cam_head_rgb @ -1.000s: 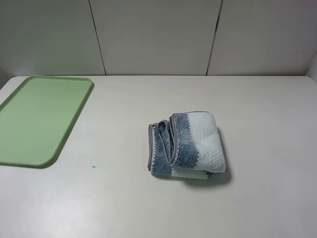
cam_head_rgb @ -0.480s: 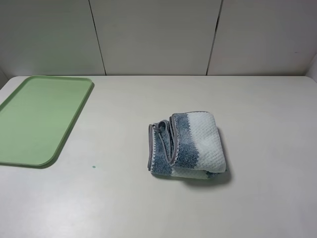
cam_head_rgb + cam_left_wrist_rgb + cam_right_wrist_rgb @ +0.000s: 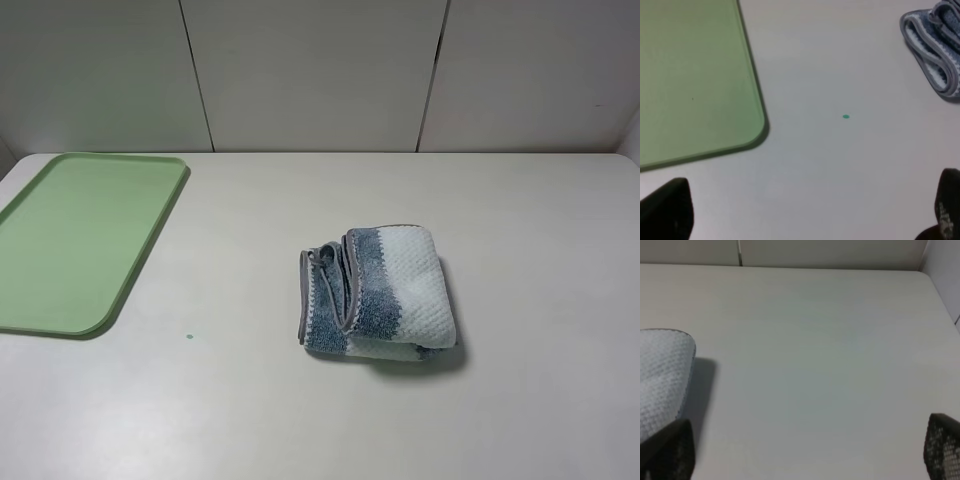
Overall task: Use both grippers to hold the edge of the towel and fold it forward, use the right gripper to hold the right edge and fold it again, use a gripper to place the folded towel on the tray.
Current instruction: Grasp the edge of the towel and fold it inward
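The striped blue-and-white towel [image 3: 378, 293] lies folded into a small bundle near the middle of the table, its grey-edged layers facing left. The light-green tray [image 3: 75, 240] sits flat at the far left with nothing on it. Neither arm shows in the high view. In the left wrist view my left gripper [image 3: 810, 212] is open, its black fingertips [image 3: 667, 210] far apart over bare table, with the tray's corner [image 3: 700, 80] and the towel's edge [image 3: 935, 55] beyond. My right gripper [image 3: 807, 450] is open too, the towel's white end [image 3: 662, 380] beside one fingertip.
A small green speck [image 3: 189, 336] marks the table between tray and towel. Pale wall panels [image 3: 320, 70] stand along the table's far edge. The table's right corner [image 3: 927, 280] shows in the right wrist view.
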Controlling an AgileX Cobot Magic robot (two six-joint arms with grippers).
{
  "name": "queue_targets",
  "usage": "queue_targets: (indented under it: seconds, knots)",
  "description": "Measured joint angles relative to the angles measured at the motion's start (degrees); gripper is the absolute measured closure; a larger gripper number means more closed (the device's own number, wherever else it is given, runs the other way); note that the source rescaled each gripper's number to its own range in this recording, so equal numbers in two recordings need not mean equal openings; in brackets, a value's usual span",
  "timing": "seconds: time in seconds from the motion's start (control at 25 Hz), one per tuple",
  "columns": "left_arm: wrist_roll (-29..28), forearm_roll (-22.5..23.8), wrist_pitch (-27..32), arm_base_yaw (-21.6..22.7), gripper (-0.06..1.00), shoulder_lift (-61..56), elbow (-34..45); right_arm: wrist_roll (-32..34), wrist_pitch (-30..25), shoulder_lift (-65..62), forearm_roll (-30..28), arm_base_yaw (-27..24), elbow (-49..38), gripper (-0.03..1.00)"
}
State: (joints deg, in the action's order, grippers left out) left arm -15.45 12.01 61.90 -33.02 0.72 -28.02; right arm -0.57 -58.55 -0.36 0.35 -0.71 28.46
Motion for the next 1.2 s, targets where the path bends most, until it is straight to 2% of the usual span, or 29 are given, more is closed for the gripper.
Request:
queue_targets:
  seconds: [0.64, 0.76, 1.0, 1.2]
  knots:
    - [-0.05, 0.00, 0.00, 0.00, -0.02, 0.00, 0.00, 0.02, 0.11, -0.02, 0.00, 0.00, 0.00, -0.03]
    - [-1.95, 0.00, 0.00, 0.00, -0.02, 0.76, 0.00, 0.02, 0.11, -0.02, 0.00, 0.00, 0.00, -0.03]
    - [-6.52, 0.00, -0.57, 0.00, -0.03, 11.13, -3.24, 0.02, 0.11, -0.02, 0.00, 0.00, 0.00, -0.03]
    - [-6.91, 0.26, -5.37, 0.00, -0.05, 23.09, -7.67, 0.02, 0.11, -0.02, 0.00, 0.00, 0.00, -0.03]
